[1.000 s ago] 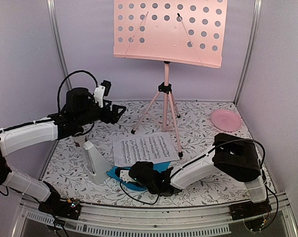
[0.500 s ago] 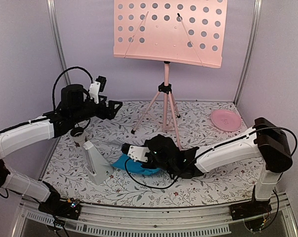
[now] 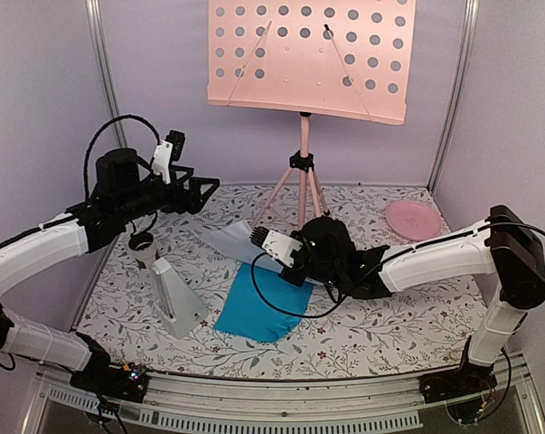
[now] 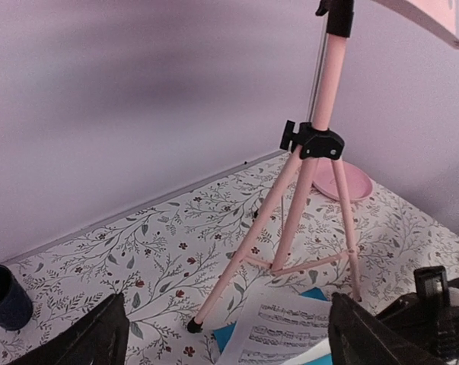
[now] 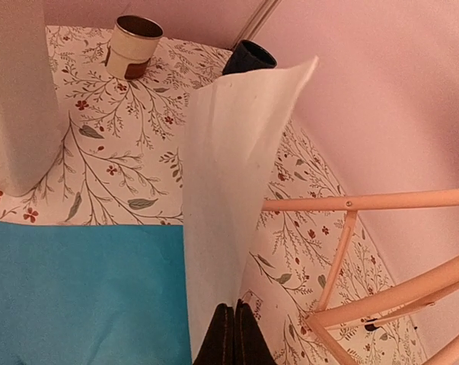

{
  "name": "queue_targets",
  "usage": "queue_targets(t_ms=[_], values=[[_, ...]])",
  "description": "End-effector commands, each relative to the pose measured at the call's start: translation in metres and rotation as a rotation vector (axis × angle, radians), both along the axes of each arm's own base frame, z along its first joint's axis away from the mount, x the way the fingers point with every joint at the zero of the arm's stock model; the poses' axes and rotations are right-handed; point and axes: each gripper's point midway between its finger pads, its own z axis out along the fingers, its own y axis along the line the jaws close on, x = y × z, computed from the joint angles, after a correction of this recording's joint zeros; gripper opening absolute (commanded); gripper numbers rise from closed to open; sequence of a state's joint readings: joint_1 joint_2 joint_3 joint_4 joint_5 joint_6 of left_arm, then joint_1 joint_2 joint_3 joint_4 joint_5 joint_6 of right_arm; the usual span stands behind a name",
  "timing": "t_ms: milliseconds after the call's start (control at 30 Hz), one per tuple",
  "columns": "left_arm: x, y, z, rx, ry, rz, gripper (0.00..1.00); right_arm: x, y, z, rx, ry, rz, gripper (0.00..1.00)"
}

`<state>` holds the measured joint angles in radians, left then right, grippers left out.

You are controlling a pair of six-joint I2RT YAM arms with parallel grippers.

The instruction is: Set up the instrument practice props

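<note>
Right wrist: R gripper point(image 5: 229, 323) tight on edge of white sheet point(image 5: 229, 175); L gripper point(image 4: 233, 334) wide open.

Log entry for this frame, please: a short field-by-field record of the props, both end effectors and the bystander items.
stand: pink music stand upright at the back, no sheet on its tray
white sheet: lifted off the table, pinched by the right end effector
blue sheet: flat on the table
metronome: upright, left of the blue sheet
left end effector: open, holding nothing, raised at back left
other items: pink plate back right; dark blue cup and tan cup back left
</note>
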<state>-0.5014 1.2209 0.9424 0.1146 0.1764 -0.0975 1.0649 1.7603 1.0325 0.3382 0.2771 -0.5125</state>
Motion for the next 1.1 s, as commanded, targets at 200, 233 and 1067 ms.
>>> queue_targets(t_ms=[200,233,1067], values=[[-0.053,-0.023,0.009,0.013,-0.084,-0.3,0.89,-0.029,-0.013,0.082,0.206,0.001,0.125,0.0],[-0.053,-0.02,0.012,-0.005,-0.076,-0.281,0.88,-0.025,-0.017,0.087,0.212,0.0,0.105,0.0],[-0.065,-0.056,0.045,-0.423,0.175,0.006,0.85,0.02,-0.024,0.15,0.502,0.091,-0.218,0.0]])
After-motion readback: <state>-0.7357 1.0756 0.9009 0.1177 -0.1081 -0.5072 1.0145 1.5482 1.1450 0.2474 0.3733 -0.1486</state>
